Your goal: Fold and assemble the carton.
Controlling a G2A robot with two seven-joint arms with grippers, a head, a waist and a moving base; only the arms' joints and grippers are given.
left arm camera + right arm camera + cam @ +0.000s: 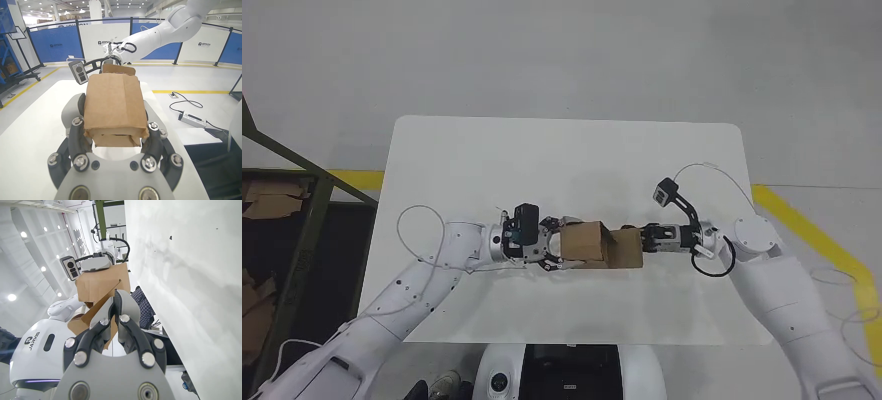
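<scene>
— What's the left gripper (552, 244) doing?
— Clasping the brown carton (587, 241) by both sides, just over the near part of the desk (562, 150).
— And on the right?
— The right gripper (644, 240) pinches the carton's end flap (625, 250), closed tight on the cardboard.

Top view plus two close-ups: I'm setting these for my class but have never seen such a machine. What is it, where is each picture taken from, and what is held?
This is a two-armed robot at a white table. The top view looks down from above its arms. The other two pictures come from a camera on each wrist. Each arm ends in a claw. The left claw grips one end of a brown cardboard carton, and the right claw is shut on its other end.
</scene>
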